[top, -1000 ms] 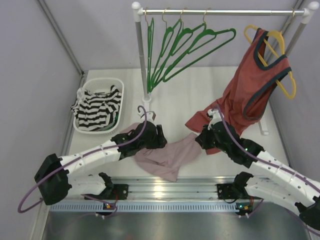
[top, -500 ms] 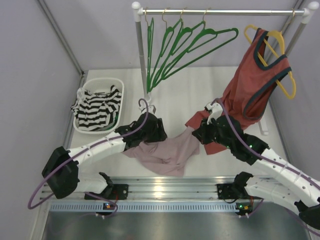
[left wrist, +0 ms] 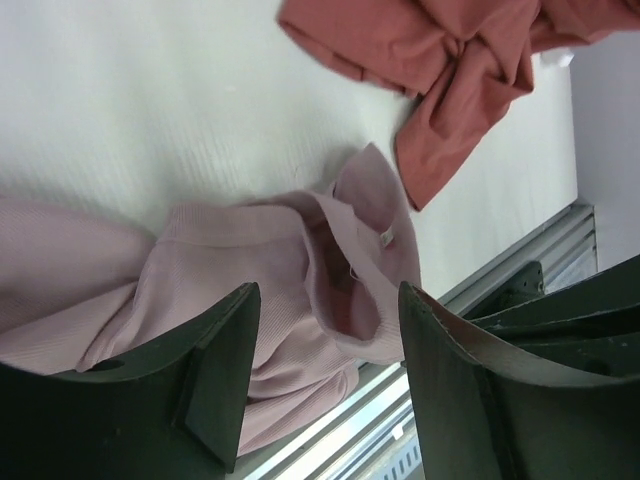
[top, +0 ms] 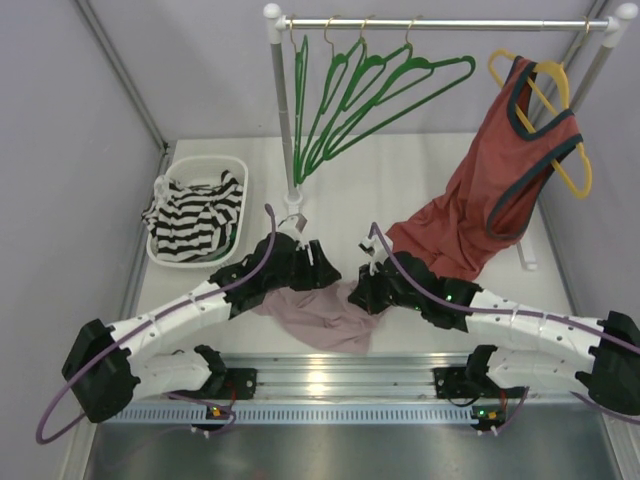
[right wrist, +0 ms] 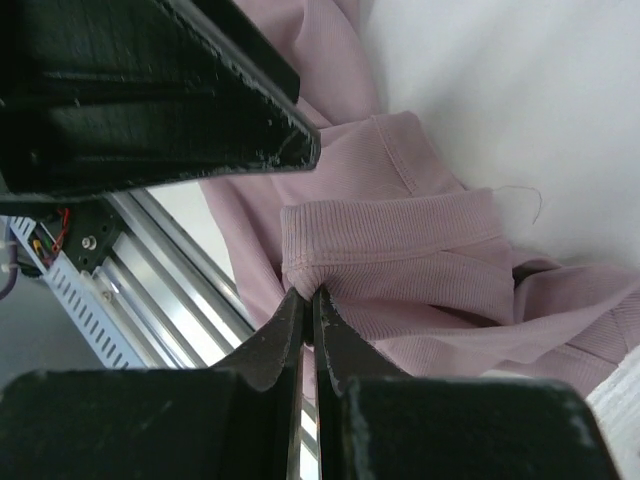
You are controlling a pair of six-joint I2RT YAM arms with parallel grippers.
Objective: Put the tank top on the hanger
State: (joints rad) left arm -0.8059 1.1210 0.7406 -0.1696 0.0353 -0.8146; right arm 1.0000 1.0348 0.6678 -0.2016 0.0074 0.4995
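The dusty-pink tank top [top: 315, 318] lies crumpled on the table at the near edge, between my two grippers. My left gripper [top: 308, 272] is open over its middle, near the back edge; in the left wrist view the jaws [left wrist: 325, 300] stand wide apart above the fabric [left wrist: 250, 270] and hold nothing. My right gripper [top: 362, 293] is at the top's right edge, shut on a ribbed hem fold [right wrist: 400, 250]; the shut tips [right wrist: 308, 292] pinch it. Several green hangers [top: 370, 90] hang on the rail [top: 440, 24] at the back.
A rust-red top with dark green trim [top: 500, 180] hangs on a yellow hanger [top: 560, 100] at the right and trails onto the table. A white basket [top: 195, 163] with a striped garment [top: 195, 215] stands at the left. The rack post [top: 283, 110] rises behind my left gripper.
My right gripper has moved left, away from the rust-red top and close to my left gripper, with the tank top's edge. The tank top is more bunched. My left gripper has barely shifted.
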